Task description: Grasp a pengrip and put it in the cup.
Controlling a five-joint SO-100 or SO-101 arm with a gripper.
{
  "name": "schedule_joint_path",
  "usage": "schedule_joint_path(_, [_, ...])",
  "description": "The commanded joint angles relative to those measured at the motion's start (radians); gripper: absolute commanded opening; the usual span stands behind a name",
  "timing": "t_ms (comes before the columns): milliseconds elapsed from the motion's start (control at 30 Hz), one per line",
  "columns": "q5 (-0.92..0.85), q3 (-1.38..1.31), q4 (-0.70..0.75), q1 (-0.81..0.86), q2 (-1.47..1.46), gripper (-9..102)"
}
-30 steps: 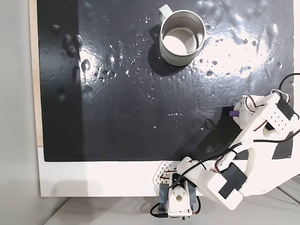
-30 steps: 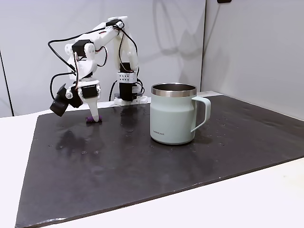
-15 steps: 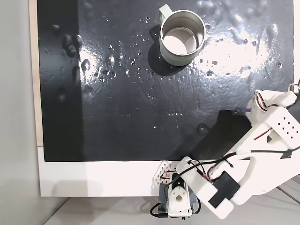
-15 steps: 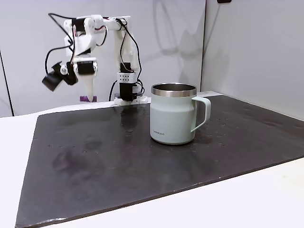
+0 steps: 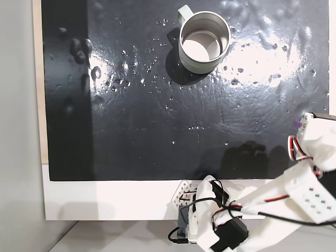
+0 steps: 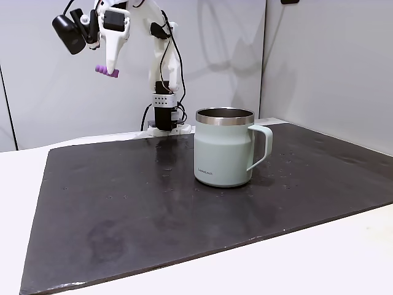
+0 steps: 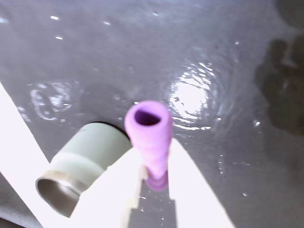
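Observation:
The purple pengrip (image 6: 107, 72) hangs high above the back left of the mat, pinched between the white fingers of my gripper (image 6: 111, 67), which is shut on it. In the overhead fixed view only a bit of the pengrip (image 5: 298, 123) peeks out at the gripper (image 5: 303, 125) by the right edge. The wrist view looks down the hollow pengrip (image 7: 149, 135) held between both fingers (image 7: 190, 183), with the cup (image 7: 80, 164) far below to the left. The pale grey-green cup (image 5: 204, 42) stands upright at the mat's far side, its handle (image 6: 263, 146) to the right in the side fixed view.
A black shiny mat (image 5: 131, 121) covers most of the white table (image 6: 307, 258). The arm's base (image 5: 195, 220) sits at the mat's near edge in the overhead fixed view, with cables around it. A wall stands close behind the arm (image 6: 161, 74).
The gripper has risen from mat level to high above it, carrying the pengrip up. The cup has not moved.

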Motion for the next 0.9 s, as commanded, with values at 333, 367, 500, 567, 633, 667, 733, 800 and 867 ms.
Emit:
schedule_joint_path(333, [0.144, -0.259, 0.006, -0.175, -0.052, 0])
schedule_joint_path(367, [0.164, -0.281, 0.006, -0.196, -0.071, 0])
schedule_joint_path(500, [0.242, -0.382, 0.008, -0.299, -0.149, 0])
schedule_joint_path(567, [0.281, -0.423, 0.008, -0.348, -0.189, 0])
schedule_joint_path(633, [0.313, -0.457, 0.008, -0.397, -0.230, 0])
schedule_joint_path(667, [0.330, -0.480, 0.008, -0.417, -0.255, 0])
schedule_joint_path(733, [0.357, -0.528, 0.008, -0.460, -0.302, 0])
schedule_joint_path(800, [0.383, -0.577, 0.008, -0.500, -0.347, 0])
schedule_joint_path(867, [0.405, -0.617, 0.008, -0.538, -0.385, 0])
